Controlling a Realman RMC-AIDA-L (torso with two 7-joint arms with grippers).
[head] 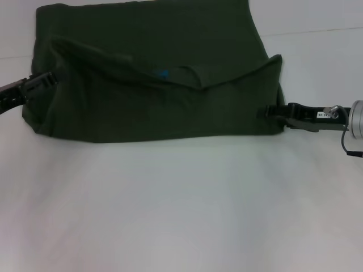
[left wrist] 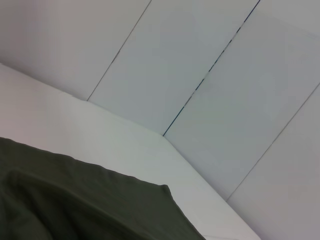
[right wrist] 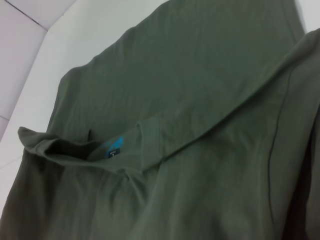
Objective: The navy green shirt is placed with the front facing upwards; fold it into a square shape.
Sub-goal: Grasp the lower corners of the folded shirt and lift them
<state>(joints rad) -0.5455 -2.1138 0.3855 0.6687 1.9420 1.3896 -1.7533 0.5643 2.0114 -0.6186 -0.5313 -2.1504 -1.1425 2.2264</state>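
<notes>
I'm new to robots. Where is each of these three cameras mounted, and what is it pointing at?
Head view: from the robot's head, looking down at the shirt on the white table; left gripper and right gripper show at its sides.
Left wrist view: looks across the shirt's edge toward the wall panels; no fingers show.
Right wrist view: looks across the shirt; no fingers show.
Head and right wrist share the blue neck label.

The head view looks forward and down on the white table (head: 181, 215) from above, at a distance. The left wrist view sits low and close, facing the pale panelled wall (left wrist: 225, 75). The right wrist view looks closely across the dark olive-green cotton shirt (right wrist: 190, 90), which all three views share.
</notes>
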